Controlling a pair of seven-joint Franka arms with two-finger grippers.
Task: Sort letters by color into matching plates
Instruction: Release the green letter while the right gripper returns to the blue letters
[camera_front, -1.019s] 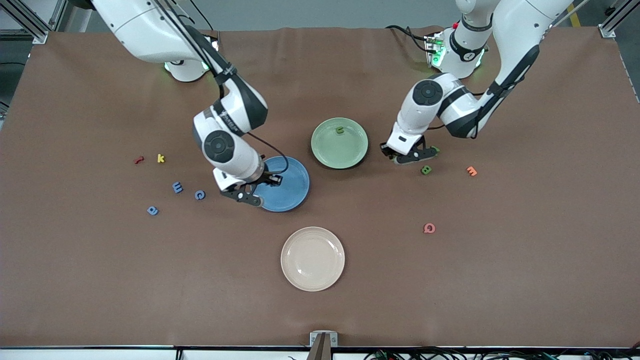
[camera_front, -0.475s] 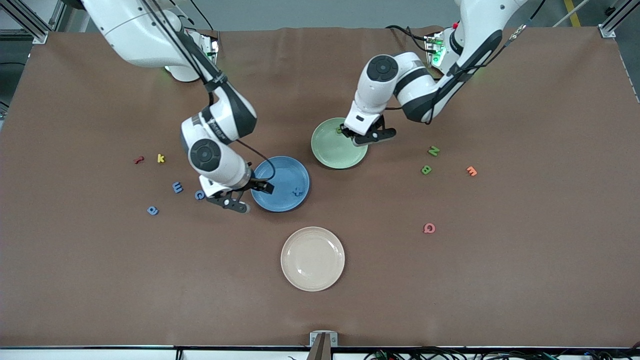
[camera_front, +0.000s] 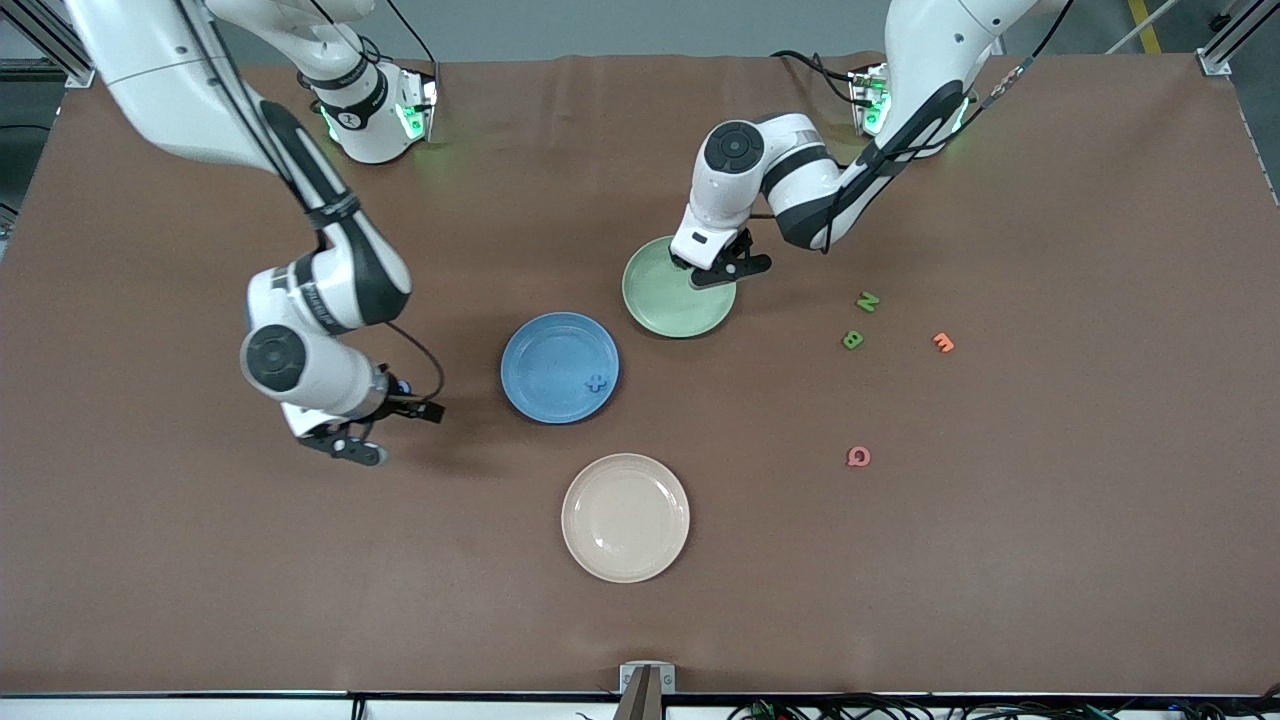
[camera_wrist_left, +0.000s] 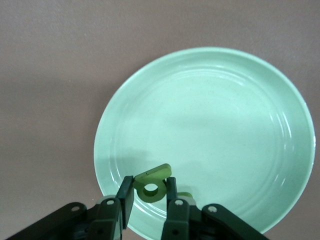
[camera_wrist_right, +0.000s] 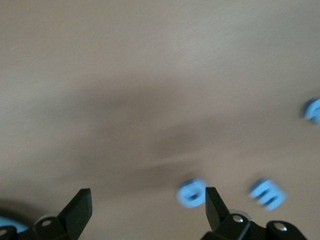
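- Left hand (camera_wrist_left: 146, 202): over the pale green plate (camera_front: 665, 298), clenched on a small green letter (camera_wrist_left: 151, 184) with a round hole.
- Right hand (camera_wrist_right: 145, 210): fingers spread wide, empty, over bare desk (camera_front: 1000, 560) toward the right arm's end; three blue letters (camera_wrist_right: 192, 192) lie below it.
- Blue plate (camera_front: 545, 350): holds one blue letter (camera_front: 596, 382) near its rim.
- Two green letters (camera_front: 867, 301) on the desk toward the left arm's end.

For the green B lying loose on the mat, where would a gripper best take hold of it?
The green B lies flat beside the green N, apart from it. Likely best: come straight down from above and close the fingers across its outer edges, since it is small and low.
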